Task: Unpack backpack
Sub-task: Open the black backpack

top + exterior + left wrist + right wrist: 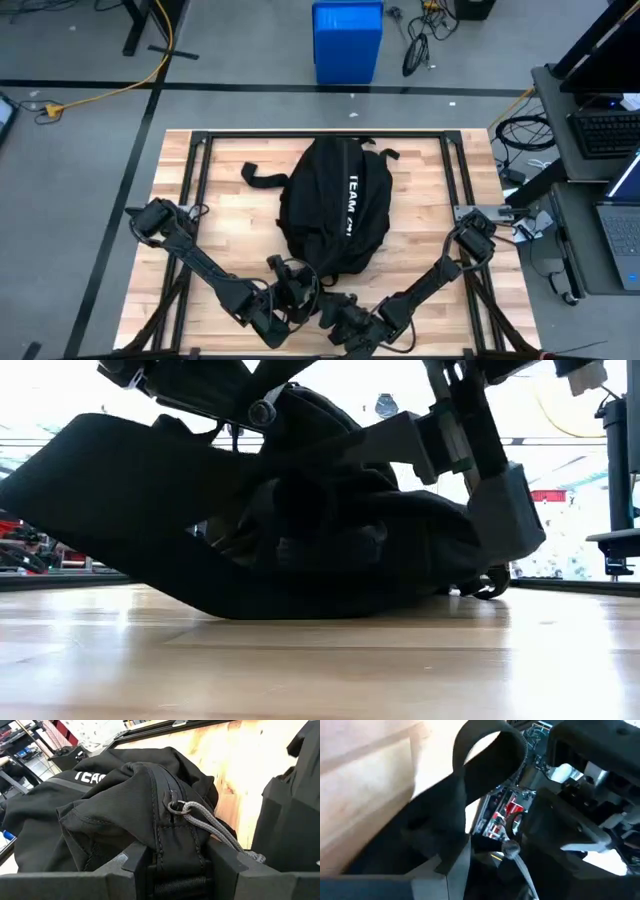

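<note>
Both pincers meet at the backpack's (335, 205) near end: left pincer (175, 865) pinches its zippered seam, steadying it; right pincer's (345, 318) grip apparently unclear.

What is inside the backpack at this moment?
Nothing can be seen inside: the backpack looks zipped shut, its zipper pull and grey cord showing. The left hand pinches its fabric; the contents are covered.
</note>
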Available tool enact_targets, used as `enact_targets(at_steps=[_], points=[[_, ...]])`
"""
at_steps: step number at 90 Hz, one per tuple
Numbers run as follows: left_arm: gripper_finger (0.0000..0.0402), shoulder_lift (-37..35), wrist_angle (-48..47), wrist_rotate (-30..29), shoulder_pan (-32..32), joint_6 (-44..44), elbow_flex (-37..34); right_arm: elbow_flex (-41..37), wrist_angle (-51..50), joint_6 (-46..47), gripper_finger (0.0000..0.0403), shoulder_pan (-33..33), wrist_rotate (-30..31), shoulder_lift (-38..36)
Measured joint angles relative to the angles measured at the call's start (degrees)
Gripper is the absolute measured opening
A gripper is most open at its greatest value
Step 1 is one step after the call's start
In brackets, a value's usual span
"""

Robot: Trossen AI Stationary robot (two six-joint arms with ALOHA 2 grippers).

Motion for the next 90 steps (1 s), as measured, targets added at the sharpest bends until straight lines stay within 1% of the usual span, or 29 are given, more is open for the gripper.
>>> enact_targets(at_steps=[14,41,57,81,90], points=[[0.0128,0.0,-0.01,0.01,0.0,0.0,0.01,0.0,3.0,-1.67,0.0166,0.04,1.66,0.02],[0.0129,-0.02,0.21,0.04,0.02,0.04,0.0,0.0,3.77,-2.87,0.0162,-1.12,1.64,0.02],[0.0129,-0.02,0.22,0.63,0.07,0.18,0.01,0.0,3.77,-2.87,0.014,-1.93,1.39,0.02],[0.0129,-0.04,0.39,0.67,0.07,0.17,-0.01,0.0,3.73,-2.71,0.0084,-2.34,0.65,0.02],[0.0129,-0.04,0.67,0.71,0.07,0.17,0.01,0.0,3.74,-1.23,0.0073,-2.68,-2.51,0.02]])
